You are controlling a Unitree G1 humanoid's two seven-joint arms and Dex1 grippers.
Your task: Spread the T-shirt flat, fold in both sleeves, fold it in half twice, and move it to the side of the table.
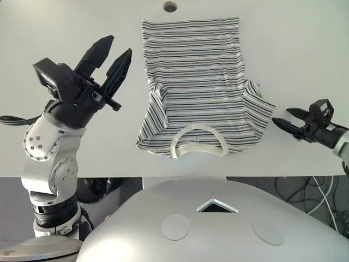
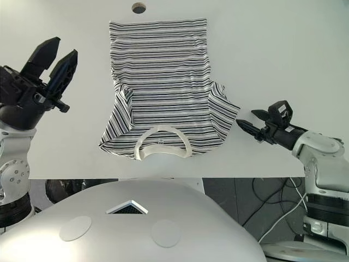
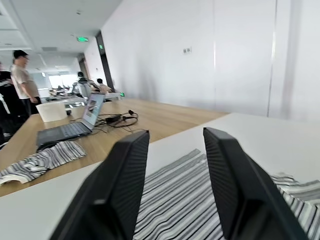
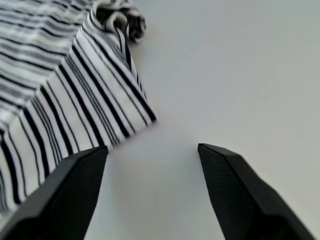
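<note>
A black-and-white striped T-shirt (image 1: 193, 82) lies on the white table (image 1: 305, 49), white collar (image 1: 197, 143) toward me, hem at the far side. Both sleeves are at the sides of the body. My left gripper (image 1: 114, 53) is raised above the table to the left of the shirt, open and holding nothing. My right gripper (image 1: 282, 118) sits low, just off the shirt's right sleeve corner (image 4: 142, 117), open and holding nothing. In the right wrist view the gripper (image 4: 152, 187) has bare table between its fingers.
A round cable hole (image 1: 170, 6) sits in the table beyond the shirt's hem. Cables (image 2: 272, 218) hang below the table's front edge at the right. In the left wrist view a wooden desk (image 3: 165, 117) with a laptop (image 3: 75, 125) stands behind.
</note>
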